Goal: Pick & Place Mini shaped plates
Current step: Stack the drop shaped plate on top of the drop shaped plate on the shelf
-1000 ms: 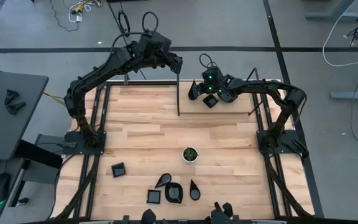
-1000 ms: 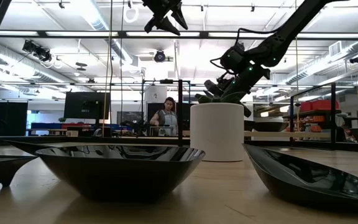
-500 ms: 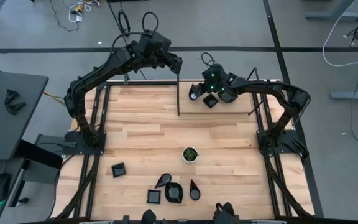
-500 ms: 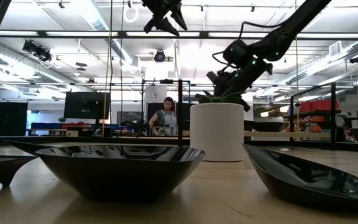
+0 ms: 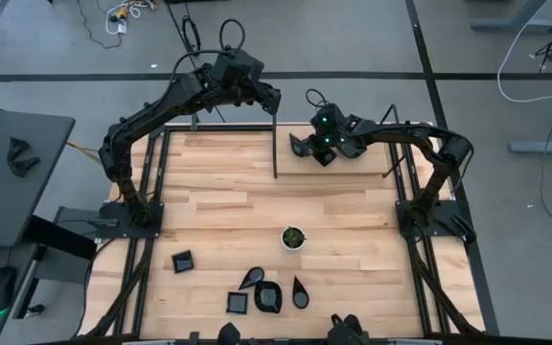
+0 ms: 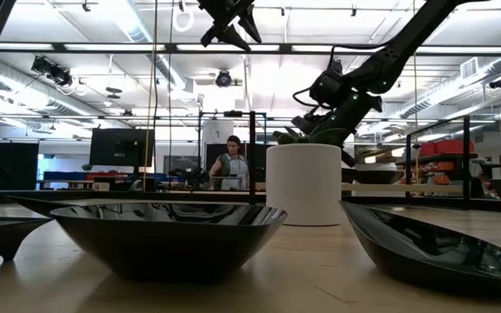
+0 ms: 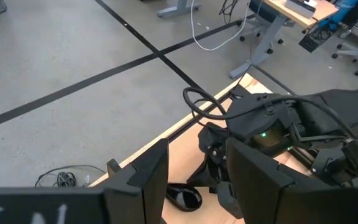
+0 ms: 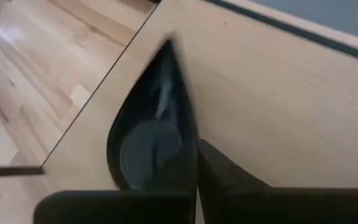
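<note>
A glossy black teardrop plate [image 8: 148, 137] lies at the table's far edge [image 5: 297, 144] and also shows in the left wrist view [image 7: 182, 196]. My right gripper [image 8: 196, 186] is on it, shut, slanting down [image 5: 304, 146]. My left gripper [image 5: 274, 97] hangs high over the far edge, open and empty [image 7: 197, 186]. Several more mini shaped plates rest on their bases near the front edge: a square [image 5: 182, 261], a teardrop [image 5: 251, 279], a rounded leaf [image 5: 268, 297], another square [image 5: 237, 303] and another teardrop [image 5: 300, 292]. My right gripper has the teardrop plate's rim [image 8: 189, 158] on one long side, between its two fingers, near the rounded end. The fingers slant down from the table's right and far side. Whether the plate rests on the wood or is raised a little cannot be told.
A white cup with green inside [image 5: 293, 238] stands right of the table's middle and fills the centre of the low view [image 6: 303, 183]. A thin dark post [image 5: 274, 144] stands at the far edge between the arms. A person [image 6: 231, 161] is far behind the table.
My right gripper has stayed at the far edge over the teardrop plate. It rose a little, then sank again, and tipped and rolled slightly. The dark plate under it has shifted a little against the wood.
</note>
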Available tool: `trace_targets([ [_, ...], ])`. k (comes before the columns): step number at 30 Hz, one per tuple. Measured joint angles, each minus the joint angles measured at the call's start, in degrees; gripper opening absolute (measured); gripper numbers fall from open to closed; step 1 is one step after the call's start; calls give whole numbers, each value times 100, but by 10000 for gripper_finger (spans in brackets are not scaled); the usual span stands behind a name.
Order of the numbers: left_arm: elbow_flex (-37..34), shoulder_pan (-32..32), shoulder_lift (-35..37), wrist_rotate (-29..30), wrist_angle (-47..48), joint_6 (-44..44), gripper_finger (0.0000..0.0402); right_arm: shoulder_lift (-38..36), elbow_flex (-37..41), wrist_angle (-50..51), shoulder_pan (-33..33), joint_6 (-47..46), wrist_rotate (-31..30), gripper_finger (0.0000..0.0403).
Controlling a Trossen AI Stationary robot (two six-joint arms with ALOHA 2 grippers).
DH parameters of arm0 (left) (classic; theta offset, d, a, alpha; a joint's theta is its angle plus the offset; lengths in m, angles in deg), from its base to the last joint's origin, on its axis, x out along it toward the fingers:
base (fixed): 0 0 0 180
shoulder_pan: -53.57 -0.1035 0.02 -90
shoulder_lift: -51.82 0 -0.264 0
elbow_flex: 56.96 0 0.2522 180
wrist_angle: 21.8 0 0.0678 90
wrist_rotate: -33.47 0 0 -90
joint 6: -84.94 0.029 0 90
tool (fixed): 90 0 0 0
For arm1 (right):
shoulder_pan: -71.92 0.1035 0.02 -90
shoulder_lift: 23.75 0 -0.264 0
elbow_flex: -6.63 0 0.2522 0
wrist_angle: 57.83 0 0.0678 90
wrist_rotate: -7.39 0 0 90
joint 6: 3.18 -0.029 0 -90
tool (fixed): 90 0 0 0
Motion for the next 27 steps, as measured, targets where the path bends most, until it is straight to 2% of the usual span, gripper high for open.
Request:
trace_targets([
  [6,0,9,0,-2,21,-7,165,-41,4,-212,0,-71,-19,14],
  [12,-1,25,-1,-2,175,0,165,-492,4,-78,0,128,-7,3],
  [16,-2,24,-2,0,423,2,165,-574,4,32,-8,217,510,7],
  [19,-2,24,-2,0,499,3,165,-391,4,23,-22,405,695,35],
  [22,-2,24,-2,0,549,4,165,-179,4,-267,-24,714,663,81],
  [25,-2,24,-2,0,556,2,165,-48,4,-581,-24,1047,258,126],
  [27,-2,24,-2,0,599,2,165,15,4,-753,-29,1255,246,150],
])
